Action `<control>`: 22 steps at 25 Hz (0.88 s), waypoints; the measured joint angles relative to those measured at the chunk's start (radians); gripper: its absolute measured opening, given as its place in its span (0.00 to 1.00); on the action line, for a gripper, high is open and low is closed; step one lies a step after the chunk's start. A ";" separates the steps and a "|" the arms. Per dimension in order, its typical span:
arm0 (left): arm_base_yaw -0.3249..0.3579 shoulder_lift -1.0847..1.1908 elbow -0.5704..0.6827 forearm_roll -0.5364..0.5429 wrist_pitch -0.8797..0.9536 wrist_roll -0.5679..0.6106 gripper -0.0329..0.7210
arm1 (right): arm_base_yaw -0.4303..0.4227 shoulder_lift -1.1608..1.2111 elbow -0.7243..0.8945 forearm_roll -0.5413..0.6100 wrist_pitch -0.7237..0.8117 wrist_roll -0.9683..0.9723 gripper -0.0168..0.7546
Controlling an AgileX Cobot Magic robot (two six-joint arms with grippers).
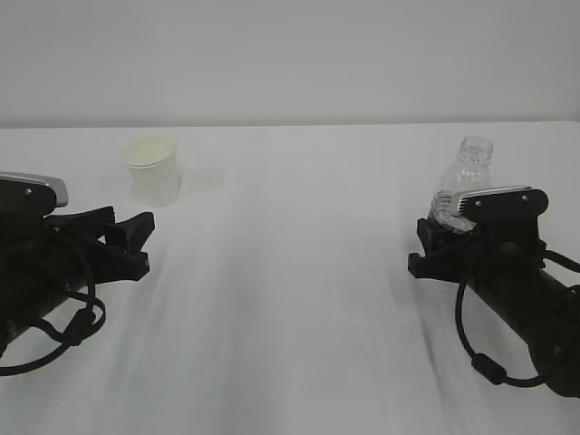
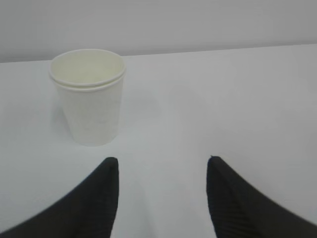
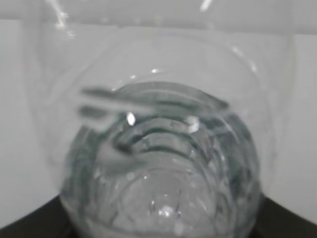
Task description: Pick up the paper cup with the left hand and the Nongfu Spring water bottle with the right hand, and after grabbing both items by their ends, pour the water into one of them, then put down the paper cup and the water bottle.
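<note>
White paper cup (image 1: pixel 153 169) upright at left; clear bottle (image 1: pixel 461 186) (capless) tilted at right

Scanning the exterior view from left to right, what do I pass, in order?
Left gripper → paper cup → bare stretch of white table → water bottle, sitting between the right gripper's fingers.
</note>
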 joint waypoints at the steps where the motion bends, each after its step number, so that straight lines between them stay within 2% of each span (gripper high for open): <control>1: 0.000 0.000 0.000 0.000 0.000 0.000 0.58 | 0.000 -0.006 0.003 0.000 0.000 -0.001 0.55; 18: 0.000 0.000 0.000 -0.006 0.000 0.000 0.57 | 0.000 -0.197 0.165 -0.066 0.002 0.000 0.55; 22: 0.000 0.000 0.000 -0.044 0.000 0.000 0.66 | 0.000 -0.253 0.211 -0.087 0.002 0.000 0.55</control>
